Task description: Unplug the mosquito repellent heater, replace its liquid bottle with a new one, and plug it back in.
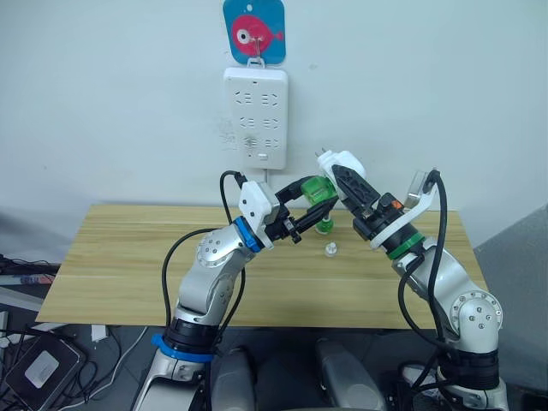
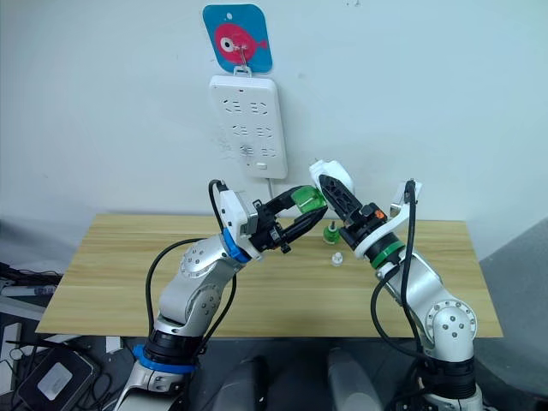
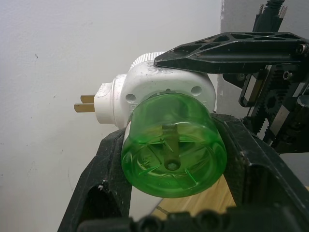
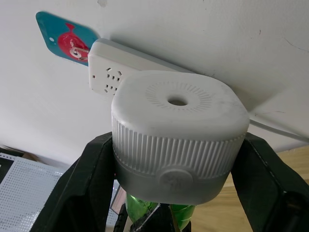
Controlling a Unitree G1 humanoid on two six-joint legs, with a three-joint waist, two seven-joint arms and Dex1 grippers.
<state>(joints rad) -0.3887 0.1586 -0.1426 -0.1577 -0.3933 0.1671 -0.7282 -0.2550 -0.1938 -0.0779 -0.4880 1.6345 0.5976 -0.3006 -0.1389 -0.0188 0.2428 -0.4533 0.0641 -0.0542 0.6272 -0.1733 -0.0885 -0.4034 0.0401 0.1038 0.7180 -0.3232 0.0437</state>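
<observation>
Heater (image 1: 341,163) held in mid-air above the back of the table (image 1: 128,257), unplugged, below and to the right of the power strip (image 1: 255,116) on the wall. Prongs (image 3: 84,103) bare and pointing toward the wall; round vent (image 4: 177,102) facing the right wrist camera. Clamped on both sides by the right gripper (image 1: 342,184), one black finger (image 3: 227,48) lying along the white body. Green bottle (image 3: 174,145) seated in the heater's underside, its base turned to the left wrist camera, a thin rod visible inside through the clear plastic. Pinched between the two fingers of the left gripper (image 1: 310,205), closed on its sides. Both arms meeting over the table, left from the left, right from the right.

On the wooden tabletop under the grippers, a second small green bottle (image 1: 324,226) standing upright near the back edge, with a small white cap (image 1: 330,250) just in front of it, apart from it. Whether that bottle has a cap on: too small to tell.

Strip hanging upright from a hook on a blue card with a pink fish (image 1: 253,32), cord dropping from its lower end. Cables and a dark device (image 1: 38,368) on the floor to the left of the table.
</observation>
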